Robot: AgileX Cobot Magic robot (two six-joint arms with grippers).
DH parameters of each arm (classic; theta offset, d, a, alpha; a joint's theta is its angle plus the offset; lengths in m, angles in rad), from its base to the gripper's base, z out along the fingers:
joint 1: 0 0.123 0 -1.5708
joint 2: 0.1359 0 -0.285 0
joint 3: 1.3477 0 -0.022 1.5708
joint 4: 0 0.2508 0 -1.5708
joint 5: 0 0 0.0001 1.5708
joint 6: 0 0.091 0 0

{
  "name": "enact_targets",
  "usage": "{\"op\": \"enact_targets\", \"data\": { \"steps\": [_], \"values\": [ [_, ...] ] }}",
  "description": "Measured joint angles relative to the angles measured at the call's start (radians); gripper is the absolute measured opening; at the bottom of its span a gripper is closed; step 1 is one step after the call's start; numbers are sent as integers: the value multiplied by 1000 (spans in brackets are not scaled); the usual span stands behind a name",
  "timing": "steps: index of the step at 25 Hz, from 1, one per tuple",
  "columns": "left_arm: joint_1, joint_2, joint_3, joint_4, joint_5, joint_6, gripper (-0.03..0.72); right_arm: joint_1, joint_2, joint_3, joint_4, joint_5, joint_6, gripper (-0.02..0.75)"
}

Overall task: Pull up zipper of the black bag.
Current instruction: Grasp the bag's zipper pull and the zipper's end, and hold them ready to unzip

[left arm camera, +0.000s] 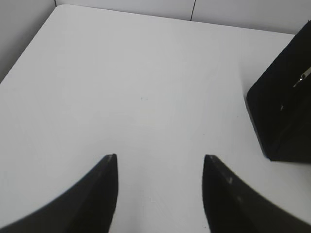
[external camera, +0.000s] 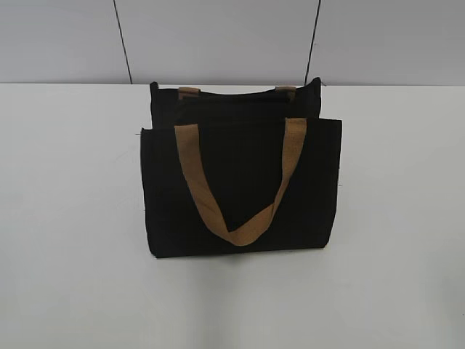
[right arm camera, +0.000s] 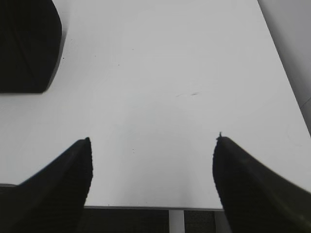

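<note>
Left hand (left arm camera: 160, 165), right hand (right arm camera: 153, 145) agape

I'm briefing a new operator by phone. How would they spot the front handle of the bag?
On the white table stands one black bag, in the middle near the back wall. The front handle is the tan strap hanging down its near face in a V-shaped loop. The other handle shows only as two short tan stubs at the bag's back top edge.

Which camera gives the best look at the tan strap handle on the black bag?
The exterior view: the tan-brown webbing strap handle hangs in full down the front of the rectangular black fabric bag. Both wrist views show only a black corner of the bag, no strap.
</note>
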Motion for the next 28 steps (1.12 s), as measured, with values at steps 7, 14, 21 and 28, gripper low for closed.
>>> {"op": "enact_targets", "data": {
  "steps": [7,14,21,28],
  "values": [
    [0,0,0,-16,0,0,417,0,0,0,0,0,0,587],
    [0,0,-17,-54,-259,0,417,0,0,0,0,0,0,587],
    [0,123,68,-15,-765,0,417,0,0,0,0,0,0,587],
    [0,476,222,-6,-1236,0,416,0,0,0,0,0,0,587]
  ]
}}
